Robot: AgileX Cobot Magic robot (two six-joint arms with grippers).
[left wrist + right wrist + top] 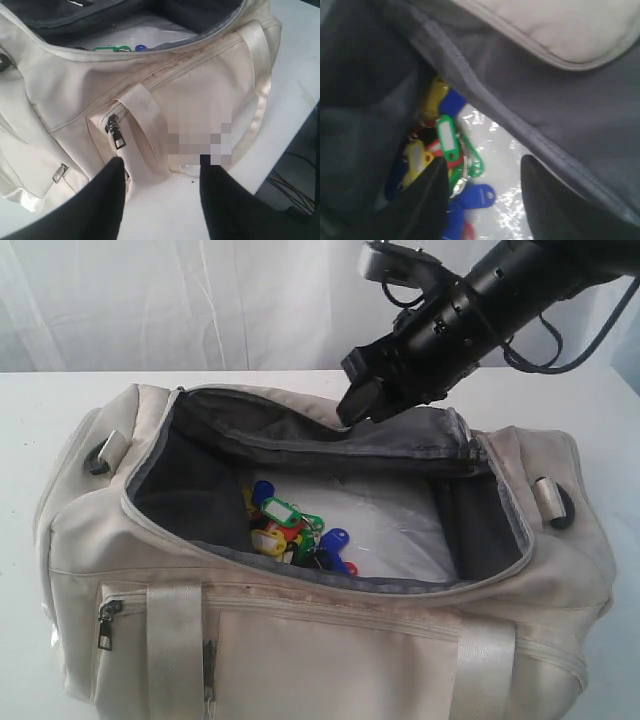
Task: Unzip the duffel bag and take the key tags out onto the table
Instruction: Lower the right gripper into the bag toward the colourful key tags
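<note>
The cream duffel bag (330, 650) lies on the white table (40, 410) with its top zipped open and its grey lining showing. The key tags (288, 530), a bunch in green, yellow, blue and red, lie on the bag's floor left of centre. My right gripper (352, 408) hangs over the far rim of the opening, tilted down into the bag. In the right wrist view it (482, 167) is open, with the key tags (445, 150) below and partly behind one finger, nothing held. My left gripper (162, 167) is open over the table (170, 210) beside the bag's front (200, 85).
A clear plastic sheet (400, 525) covers the bag's floor to the right of the tags. The far flap of grey lining (545, 100) sags close to my right gripper. A zipped front pocket with a metal pull (116, 135) and webbing handles (175, 640) face the near side.
</note>
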